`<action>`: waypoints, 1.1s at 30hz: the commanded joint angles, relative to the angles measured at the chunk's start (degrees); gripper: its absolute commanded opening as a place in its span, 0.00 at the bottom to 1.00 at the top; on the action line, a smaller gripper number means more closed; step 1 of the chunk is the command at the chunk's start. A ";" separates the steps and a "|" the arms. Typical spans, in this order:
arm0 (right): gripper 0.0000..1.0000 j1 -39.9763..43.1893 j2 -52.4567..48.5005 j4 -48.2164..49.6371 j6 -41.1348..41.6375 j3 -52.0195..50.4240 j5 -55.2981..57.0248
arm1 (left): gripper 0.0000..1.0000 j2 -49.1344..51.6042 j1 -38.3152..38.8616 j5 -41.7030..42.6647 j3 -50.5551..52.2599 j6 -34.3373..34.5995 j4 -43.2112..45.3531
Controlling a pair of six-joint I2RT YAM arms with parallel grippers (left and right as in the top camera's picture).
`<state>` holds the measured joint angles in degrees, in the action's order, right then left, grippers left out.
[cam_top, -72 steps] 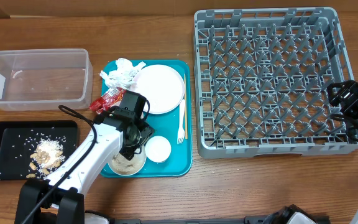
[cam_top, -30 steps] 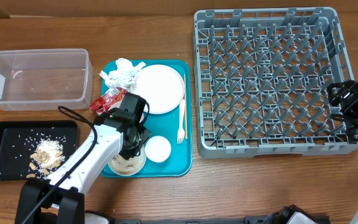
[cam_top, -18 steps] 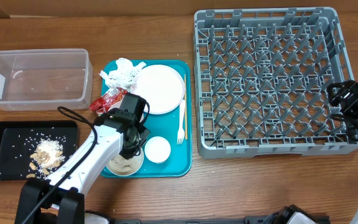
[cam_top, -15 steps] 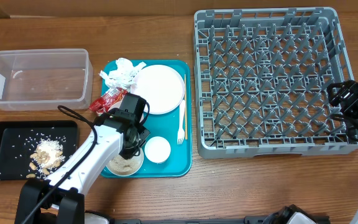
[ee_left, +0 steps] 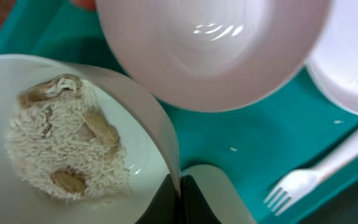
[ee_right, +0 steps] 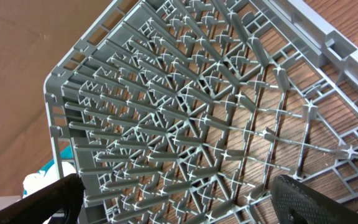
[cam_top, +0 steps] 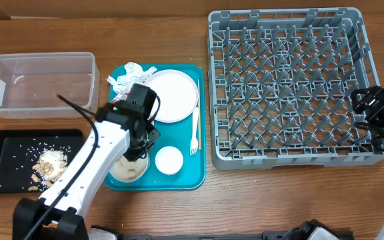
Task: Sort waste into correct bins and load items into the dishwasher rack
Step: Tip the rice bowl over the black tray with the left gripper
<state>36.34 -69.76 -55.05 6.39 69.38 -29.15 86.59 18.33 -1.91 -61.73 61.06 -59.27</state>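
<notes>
A white bowl of pale rice and food scraps (cam_top: 127,171) (ee_left: 61,143) sits at the front left of the teal tray (cam_top: 191,175). My left gripper (cam_top: 141,152) (ee_left: 180,202) is shut on the bowl's right rim, which is pinched between the black fingers. A small pale bowl (cam_top: 169,159) (ee_left: 216,50) stands just right of it. The crumpled napkin (cam_top: 129,77) lies at the tray's back left. My left arm covers the red wrapper. My right gripper (cam_top: 365,112) (ee_right: 188,205) hangs open over the right side of the grey dishwasher rack (cam_top: 282,160) (ee_right: 185,112), holding nothing.
The white plate (cam_top: 172,95) (ee_left: 353,62) and white fork (cam_top: 194,130) (ee_left: 316,180) lie on the teal tray. The clear tub (cam_top: 42,107) stands at the back left. In front of it, the black tray (cam_top: 5,143) holds rice and scraps (cam_top: 49,163).
My left gripper has shut on the rice bowl's rim. The arm has risen and swung slightly left, shifting the bowl with it. The right arm has not moved.
</notes>
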 commanded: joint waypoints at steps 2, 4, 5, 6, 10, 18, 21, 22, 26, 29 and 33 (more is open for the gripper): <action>1.00 0.11 0.20 0.28 -0.02 1.33 0.20 | 0.04 0.17 -0.42 0.02 -11.10 -12.72 -6.75; 1.00 0.11 0.20 0.28 -0.02 1.36 0.22 | 0.04 0.13 -0.48 0.04 -14.10 -18.29 -8.63; 1.00 0.11 0.20 0.28 -0.02 1.36 0.22 | 0.04 0.09 -0.96 0.04 -16.28 -21.07 -10.40; 1.00 0.11 0.20 0.28 -0.02 1.36 0.22 | 0.04 0.00 -1.55 0.09 -17.53 -21.90 -11.47; 1.00 0.11 0.20 0.28 -0.02 1.36 0.20 | 0.04 -0.83 -5.73 1.31 -20.37 -25.62 -13.60; 1.00 0.11 0.20 0.28 -0.02 1.36 0.20 | 0.04 -1.73 -29.81 16.31 -20.50 -44.24 -12.07; 1.00 0.11 0.20 0.28 -0.02 1.36 0.22 | 0.04 -1.73 -37.00 26.21 -20.50 -50.51 -10.93; 1.00 0.11 0.20 0.28 -0.02 1.36 0.22 | 0.04 -1.64 -40.76 31.91 -20.50 -52.61 -10.36; 1.00 0.11 0.20 0.28 -0.02 1.36 0.20 | 0.04 -1.36 -50.66 43.45 -19.93 -55.95 -9.27; 1.00 0.11 0.20 0.28 -0.02 1.36 0.22 | 0.04 -0.63 -54.71 46.21 -19.43 -55.98 -9.33; 1.00 0.11 0.20 0.28 -0.02 1.36 0.22 | 0.04 0.42 -62.12 53.05 -14.56 -56.15 -6.64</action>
<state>36.34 -69.76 -55.09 6.37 69.38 -29.15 86.48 -40.14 43.09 -79.75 6.85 -67.90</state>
